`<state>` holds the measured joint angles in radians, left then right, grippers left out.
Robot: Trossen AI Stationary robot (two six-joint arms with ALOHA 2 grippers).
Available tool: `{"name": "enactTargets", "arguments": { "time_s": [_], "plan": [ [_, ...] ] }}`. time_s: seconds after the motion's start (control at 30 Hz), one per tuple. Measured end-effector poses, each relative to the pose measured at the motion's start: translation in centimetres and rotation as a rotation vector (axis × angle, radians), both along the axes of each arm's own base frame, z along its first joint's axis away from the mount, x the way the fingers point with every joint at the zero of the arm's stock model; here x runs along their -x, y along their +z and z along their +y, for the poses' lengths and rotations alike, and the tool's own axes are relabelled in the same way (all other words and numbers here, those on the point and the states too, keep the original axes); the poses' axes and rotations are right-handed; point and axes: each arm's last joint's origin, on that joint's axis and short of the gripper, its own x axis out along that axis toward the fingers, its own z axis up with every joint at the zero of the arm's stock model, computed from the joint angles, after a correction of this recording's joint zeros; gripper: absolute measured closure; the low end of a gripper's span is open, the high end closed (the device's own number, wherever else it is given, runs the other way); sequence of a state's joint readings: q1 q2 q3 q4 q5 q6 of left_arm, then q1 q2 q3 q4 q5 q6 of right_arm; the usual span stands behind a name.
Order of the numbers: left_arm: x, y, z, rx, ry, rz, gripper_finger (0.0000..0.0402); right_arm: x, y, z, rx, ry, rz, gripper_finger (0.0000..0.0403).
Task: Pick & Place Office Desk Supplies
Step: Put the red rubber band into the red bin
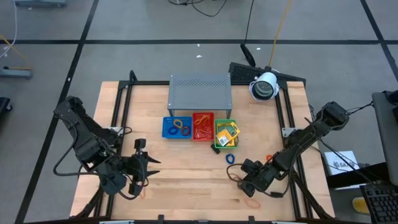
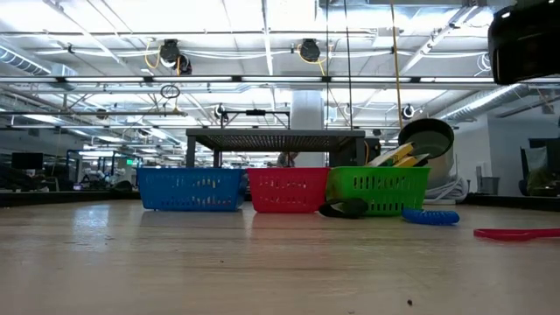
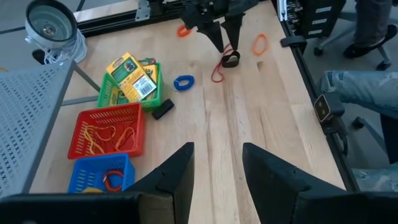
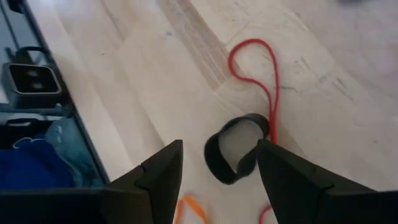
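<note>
A small black ring lies flat on the wood right between the right gripper's spread fingers, touching a thin red rubber band that loops away ahead of them. An orange rubber band sits just beneath the gripper. Further off, a blue ring lies flat near yellow-and-green rectangular packets propped tilted together.

You had three small trays in a row mid-table: the blue tray, the red tray and the green tray, side by side. Just behind them stood the grey perforated shelf, with a white round camera beside it on the wooden table.
</note>
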<state>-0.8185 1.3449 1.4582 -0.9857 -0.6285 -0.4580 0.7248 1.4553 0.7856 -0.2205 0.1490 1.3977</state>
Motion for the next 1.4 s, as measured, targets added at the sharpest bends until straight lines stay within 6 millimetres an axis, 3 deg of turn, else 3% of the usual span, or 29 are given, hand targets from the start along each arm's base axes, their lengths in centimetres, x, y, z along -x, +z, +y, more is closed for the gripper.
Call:
{"name": "enactTargets", "arguments": {
  "time_s": [0.6, 0.87, 1.1, 1.23, 1.4],
  "plan": [
    [0.0, 0.0, 0.0, 0.019, 0.014, 0.000, 0.0259, 0.2, -0.7, -0.3, 0.028, -0.001, 0.063, 0.0209],
    [0.0, 0.0, 0.0, 0.024, 0.018, 0.000, 0.0259, -0.3, -2.7, 0.0, 0.004, -0.035, 0.169, 0.0209],
    [0.0, 0.0, 0.0, 0.026, 0.018, -0.001, 0.0259, -0.6, -2.9, -0.2, -0.009, -0.053, 0.187, 0.0211],
    [0.0, 0.0, 0.0, 0.036, 0.026, -0.002, 0.0259, -0.6, -3.0, -0.3, -0.004, -0.054, 0.190, 0.0233],
    [0.0, 0.0, 0.0, 0.053, 0.038, -0.002, 0.0259, -0.5, -3.1, -0.3, -0.004, -0.068, 0.201, 0.0290]
  ]
}}
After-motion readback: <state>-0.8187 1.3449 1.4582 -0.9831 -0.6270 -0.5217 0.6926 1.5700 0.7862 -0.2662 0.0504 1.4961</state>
